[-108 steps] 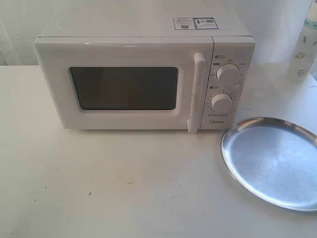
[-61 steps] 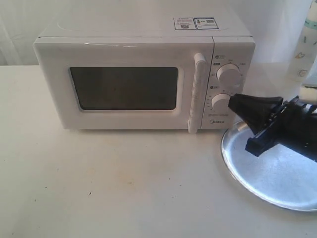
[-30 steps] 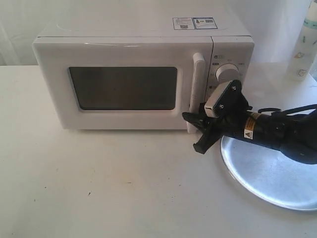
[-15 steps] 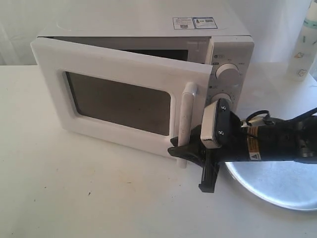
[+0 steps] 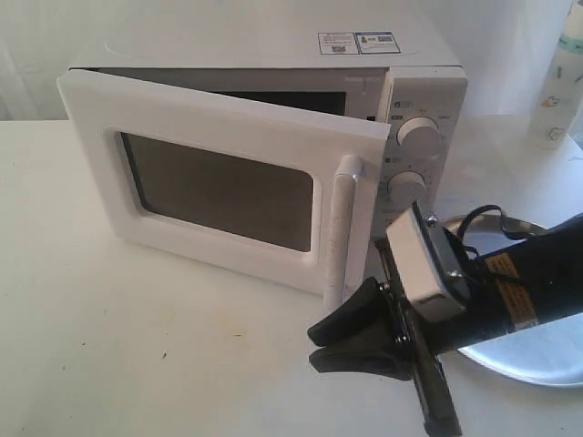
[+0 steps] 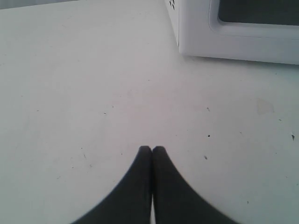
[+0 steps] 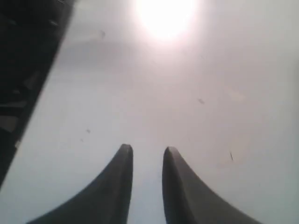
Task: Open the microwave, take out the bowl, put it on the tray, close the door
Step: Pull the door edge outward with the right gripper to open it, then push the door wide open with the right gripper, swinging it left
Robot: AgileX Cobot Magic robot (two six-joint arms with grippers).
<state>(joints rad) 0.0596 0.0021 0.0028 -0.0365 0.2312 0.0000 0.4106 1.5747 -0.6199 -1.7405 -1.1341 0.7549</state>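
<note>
The white microwave (image 5: 273,45) stands at the back of the table, its door (image 5: 219,127) swung partly open by the bar handle (image 5: 342,228). The dark cavity shows only as a slit, so the bowl is hidden. My right gripper (image 5: 314,347) hovers low over the table in front of the handle, apart from it. Its fingers are slightly parted and empty, as the right wrist view confirms (image 7: 147,150). The silver tray (image 5: 547,360) lies at the right, largely covered by the right arm. My left gripper (image 6: 152,148) is shut over bare table, with the microwave's corner (image 6: 196,32) beyond it.
A pale bottle (image 5: 562,82) stands at the back right beside the microwave. White tabletop (image 5: 137,346) stretches left and in front of the door. A dark blurred shape (image 7: 23,70) fills one edge of the right wrist view.
The right gripper came in, took the handle and pulled the door partly open. In the last half second it let go and drew back toward the front; the door stays ajar.
</note>
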